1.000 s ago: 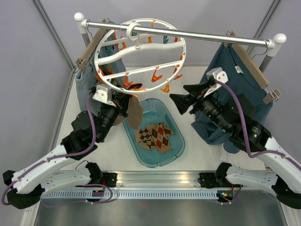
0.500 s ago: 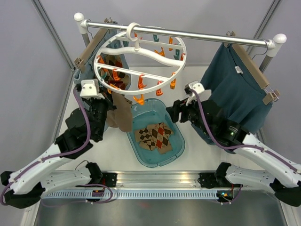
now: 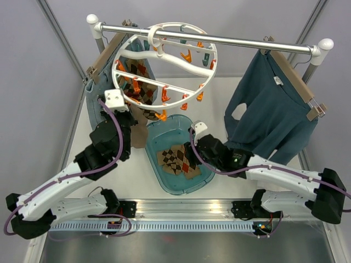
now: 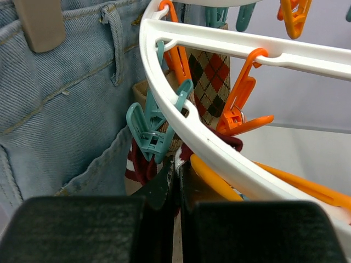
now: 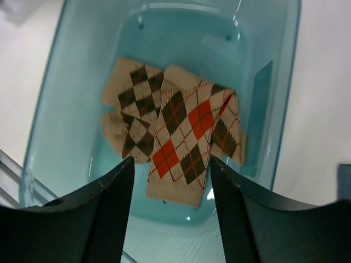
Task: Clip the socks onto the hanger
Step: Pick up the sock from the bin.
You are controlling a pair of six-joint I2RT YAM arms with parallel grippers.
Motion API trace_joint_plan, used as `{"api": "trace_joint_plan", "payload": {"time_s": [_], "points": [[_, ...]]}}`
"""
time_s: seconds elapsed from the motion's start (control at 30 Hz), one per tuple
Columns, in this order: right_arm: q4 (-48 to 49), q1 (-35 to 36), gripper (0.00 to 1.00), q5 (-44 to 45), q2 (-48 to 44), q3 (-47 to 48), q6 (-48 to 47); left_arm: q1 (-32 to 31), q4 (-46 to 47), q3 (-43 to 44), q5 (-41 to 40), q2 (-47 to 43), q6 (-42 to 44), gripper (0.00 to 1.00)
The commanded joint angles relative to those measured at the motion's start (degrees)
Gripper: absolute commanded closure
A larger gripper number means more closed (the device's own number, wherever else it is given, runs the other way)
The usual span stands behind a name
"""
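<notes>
The socks [image 5: 134,118] in the teal tub [image 5: 277,82] are light, limp knit. We expect them to drape and fold once lifted; grippy fabric, nothing fragile. We'd pinch the orange-diamond sock [image 5: 184,137] on top at its near end, one layer only, so its neighbours stay put.

The right gripper [image 5: 171,164] is spread above the tub, with the pile directly below, framed between its fingers.

The left gripper [image 4: 176,178] is pressed together just under the rim of the ring hanger [image 4: 219,44], a teal clothespin [image 4: 151,129] up-left of its tips. A tan sock [image 3: 139,131] hangs just beside it; we cannot tell if the tips pinch it. An argyle sock [image 4: 211,82] hangs beyond the rim.
</notes>
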Motion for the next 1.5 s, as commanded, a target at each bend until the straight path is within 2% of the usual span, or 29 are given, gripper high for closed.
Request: {"api": "trace_joint_plan", "payload": {"time_s": [0.0,0.33,0.47,0.8,0.83,0.97,1.17,1.23,1.27,1.37,1.47], "points": [[3.27,1.20,0.38,-0.69,2.70,-1.32,1.39,0.81,1.62,2.73,-2.67,-0.51,2.38,0.94],[2.12,2.87,0.40,-4.82,9.21,-6.15,3.93,0.81,0.75,3.18,0.05,-0.60,0.02,0.93],[3.35,3.66,0.41,-6.58,10.44,-9.75,5.43,0.81,0.39,2.30,1.72,-1.39,-1.83,0.93],[7.31,4.45,0.45,-7.02,15.80,-11.16,7.36,0.81,-1.27,2.03,3.65,-2.01,-5.52,0.93],[8.09,4.54,0.47,-7.11,16.59,-11.17,7.54,0.72,-1.36,2.03,4.00,-2.09,-5.61,0.93],[9.24,4.63,0.65,-7.02,17.65,-11.17,7.98,0.72,-2.42,2.03,5.06,-2.36,-6.75,0.92],[7.75,4.98,0.90,-4.65,15.72,-9.94,7.89,0.72,-4.44,1.77,8.57,-3.15,-9.04,0.86],[6.44,5.24,0.93,-3.25,14.76,-9.15,7.81,0.81,-4.97,1.68,10.24,-3.32,-9.57,0.85],[5.82,5.33,0.91,-2.72,14.57,-8.80,7.81,0.72,-4.97,1.51,10.68,-3.50,-9.92,0.84],[3.53,5.51,0.73,-1.14,13.96,-7.91,8.24,0.72,-4.97,1.07,11.39,-3.59,-10.10,0.83],[3.35,6.12,0.63,0.18,13.69,-7.83,8.51,0.72,-4.97,0.89,11.65,-3.67,-10.27,0.83]]}}
